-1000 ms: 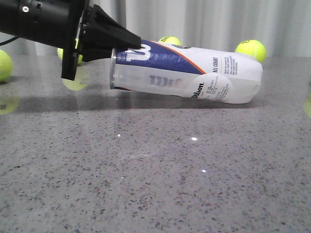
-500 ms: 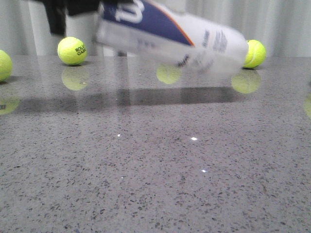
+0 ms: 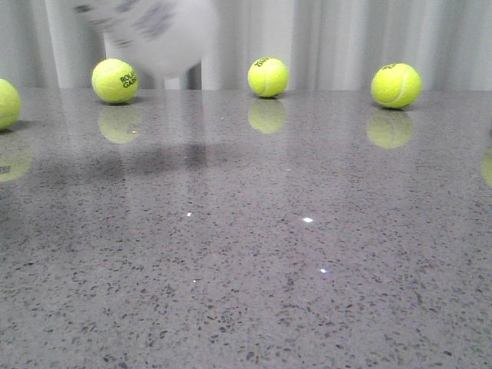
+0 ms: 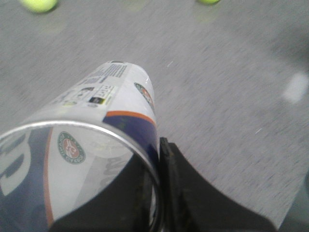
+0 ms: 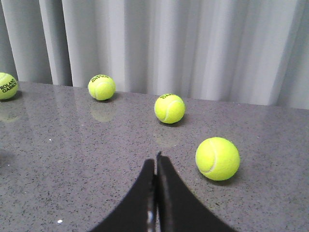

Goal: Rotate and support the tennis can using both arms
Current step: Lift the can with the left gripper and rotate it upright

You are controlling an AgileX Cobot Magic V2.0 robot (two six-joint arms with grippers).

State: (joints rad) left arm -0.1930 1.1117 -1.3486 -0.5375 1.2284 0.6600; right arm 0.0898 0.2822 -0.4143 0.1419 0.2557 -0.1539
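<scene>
The tennis can (image 3: 157,31) shows in the front view as a blurred white shape at the top left, lifted off the table. In the left wrist view the can (image 4: 96,125) hangs above the table, its white-and-navy label and silver rim facing the camera. My left gripper (image 4: 158,159) is shut on the can's rim wall, one finger inside the open mouth and one finger outside. My right gripper (image 5: 156,162) is shut and empty, well above the table, with the nearest tennis ball (image 5: 217,158) beyond and below it. Neither arm shows in the front view.
Tennis balls stand along the back of the grey speckled table (image 3: 246,254): one at the far left edge (image 3: 6,104), then further ones across (image 3: 114,80), (image 3: 267,77), (image 3: 395,84). A pale curtain (image 3: 346,38) hangs behind.
The left gripper has lifted the can from lying on the table up and to the left, swinging it nearly out of the front view. The arm has left that view.
</scene>
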